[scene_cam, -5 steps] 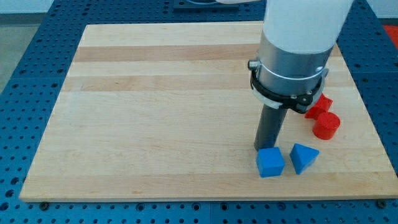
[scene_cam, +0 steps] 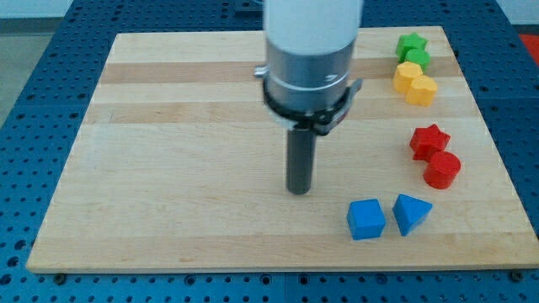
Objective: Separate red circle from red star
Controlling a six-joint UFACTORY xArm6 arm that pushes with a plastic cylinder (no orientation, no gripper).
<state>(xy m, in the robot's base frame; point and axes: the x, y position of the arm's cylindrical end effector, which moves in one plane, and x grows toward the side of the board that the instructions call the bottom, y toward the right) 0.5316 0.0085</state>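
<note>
The red star (scene_cam: 429, 140) lies near the board's right edge. The red circle (scene_cam: 442, 170) sits just below it and touches it. My tip (scene_cam: 299, 190) rests on the board near the middle, well to the left of both red blocks and up-left of the blue cube (scene_cam: 365, 219). It touches no block.
A blue triangle-like block (scene_cam: 411, 212) lies right of the blue cube. Two green blocks (scene_cam: 413, 50) and two yellow blocks (scene_cam: 415, 82) sit at the view's top right. The wooden board (scene_cam: 168, 151) ends close to the right of the red blocks.
My tip has moved left and slightly up, away from the blue cube. The arm body no longer hides the green, yellow and red blocks. No block has moved.
</note>
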